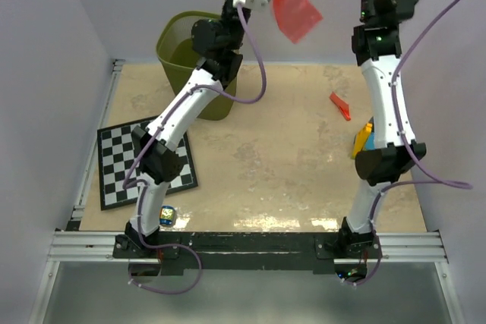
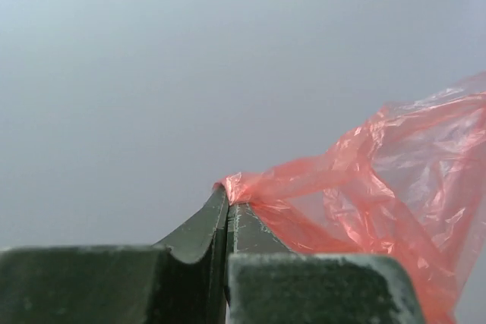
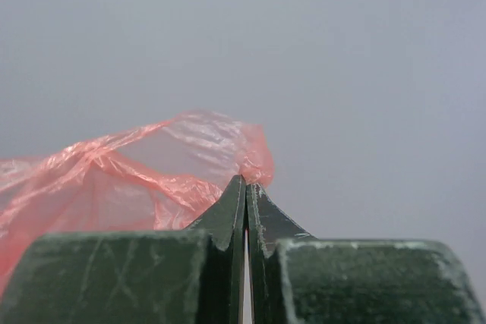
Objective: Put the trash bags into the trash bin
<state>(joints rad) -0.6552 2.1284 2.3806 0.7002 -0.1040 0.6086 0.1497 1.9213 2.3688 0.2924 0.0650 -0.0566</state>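
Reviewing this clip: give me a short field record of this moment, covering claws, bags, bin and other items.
left claw: shut on a bunched edge of the red bag
right claw: shut on another edge of the same bag
red bag: held up in the air by both claws, not in the bin
trash bin: upright, far left of the table
red strip: lying on the table, right side
other: checkerboard mat; yellow and blue blocks

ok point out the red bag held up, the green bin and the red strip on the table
red trash bag point(image 1: 296, 5), top view, middle of the hanging sheet
green mesh trash bin point(image 1: 176, 62), top view, left wall
small red strip point(image 1: 340, 105), top view, its middle
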